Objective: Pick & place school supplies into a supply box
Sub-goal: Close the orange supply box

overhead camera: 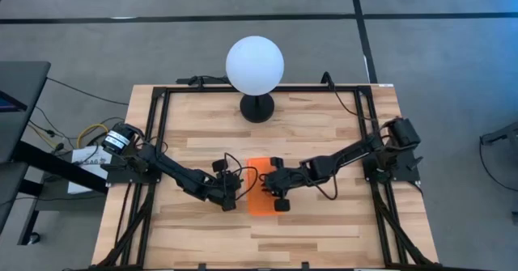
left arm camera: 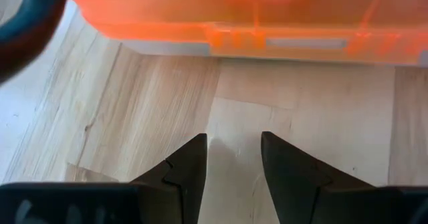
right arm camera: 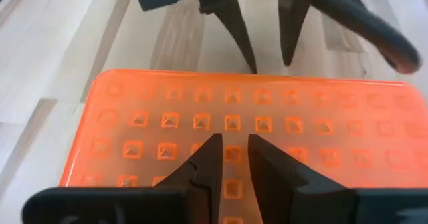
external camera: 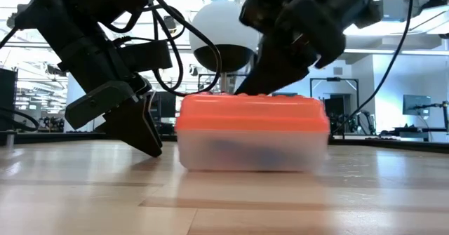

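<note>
The supply box [overhead camera: 261, 196] is seen shut at the middle of the wooden desk [overhead camera: 324, 133], its orange lid uppermost, with the two dark arms drawn in on either side of it. From above, the left gripper [overhead camera: 231, 196] is placed just beside the box's left edge and the right gripper [overhead camera: 278, 192] over its right part, while a white globe lamp [overhead camera: 255, 64] on a black base stands at the far side.

Only the low view shows the clear body under the lid [external camera: 251, 113], with dim coloured shapes inside that cannot be made out; there the left gripper [external camera: 144, 133] is seen lowered almost to the desk beside the box.

In the left wrist view, the left gripper [left arm camera: 234, 150] is shown with a narrow gap between its fingers, nothing held, pointed at the box's long side [left arm camera: 267, 23] over bare wood. In the right wrist view, the right gripper [right arm camera: 233, 147] is shown over the studded lid [right arm camera: 167, 120], fingers slightly parted and empty, the left gripper's fingers [right arm camera: 237, 27] visible beyond the far edge.
</note>
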Controlling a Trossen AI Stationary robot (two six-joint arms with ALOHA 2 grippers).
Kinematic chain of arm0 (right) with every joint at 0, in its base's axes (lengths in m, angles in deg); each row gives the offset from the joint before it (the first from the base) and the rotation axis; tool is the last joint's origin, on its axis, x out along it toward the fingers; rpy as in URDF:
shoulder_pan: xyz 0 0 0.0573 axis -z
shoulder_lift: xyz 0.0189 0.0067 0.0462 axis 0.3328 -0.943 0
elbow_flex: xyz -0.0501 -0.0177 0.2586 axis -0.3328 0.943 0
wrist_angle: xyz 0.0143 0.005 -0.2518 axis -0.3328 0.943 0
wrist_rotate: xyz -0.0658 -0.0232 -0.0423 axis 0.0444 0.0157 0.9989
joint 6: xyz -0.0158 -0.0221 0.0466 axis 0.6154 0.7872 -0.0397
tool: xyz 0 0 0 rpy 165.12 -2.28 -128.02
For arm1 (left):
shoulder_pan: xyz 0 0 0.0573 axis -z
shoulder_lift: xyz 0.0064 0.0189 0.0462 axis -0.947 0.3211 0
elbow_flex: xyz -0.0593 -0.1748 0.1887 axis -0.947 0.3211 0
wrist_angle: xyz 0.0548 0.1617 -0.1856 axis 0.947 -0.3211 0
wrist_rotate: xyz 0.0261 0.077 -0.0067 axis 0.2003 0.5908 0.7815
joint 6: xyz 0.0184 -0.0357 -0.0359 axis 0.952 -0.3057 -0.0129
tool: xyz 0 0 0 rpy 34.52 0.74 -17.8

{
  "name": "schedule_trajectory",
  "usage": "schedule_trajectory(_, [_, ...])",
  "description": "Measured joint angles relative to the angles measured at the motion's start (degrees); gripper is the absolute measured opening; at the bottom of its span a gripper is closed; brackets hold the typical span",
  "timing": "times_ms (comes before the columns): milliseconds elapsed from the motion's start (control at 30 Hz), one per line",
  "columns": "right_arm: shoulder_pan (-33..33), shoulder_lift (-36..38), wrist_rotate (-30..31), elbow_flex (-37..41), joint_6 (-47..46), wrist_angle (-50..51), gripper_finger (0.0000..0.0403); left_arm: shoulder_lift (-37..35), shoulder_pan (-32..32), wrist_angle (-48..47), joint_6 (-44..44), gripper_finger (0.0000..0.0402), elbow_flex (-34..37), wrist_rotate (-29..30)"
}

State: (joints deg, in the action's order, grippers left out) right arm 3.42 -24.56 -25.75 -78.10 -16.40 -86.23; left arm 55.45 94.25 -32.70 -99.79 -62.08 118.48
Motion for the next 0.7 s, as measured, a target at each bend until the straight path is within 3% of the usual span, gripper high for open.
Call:
schedule_trajectory(233, [-0.65, 1.75, 2.50, -0.07, 0.45, 0.10, 0.0065, -0.02, 0.00, 0.60, 0.49, 0.0137, 0.00, 0.61])
schedule_trajectory(467, [-0.62, 1.81, 9.64, -0.15, -1.48, 5.03, 0.0065, -0.02, -0.02, 4.26, 3.19, 0.0137, 0.07, 8.01])
schedule_trajectory(700, [-1.45, 2.65, 11.73, -0.31, -2.65, 9.57, 0.0065, -0.07, 0.00, 9.76, 7.20, 0.0137, 0.06, 8.19])
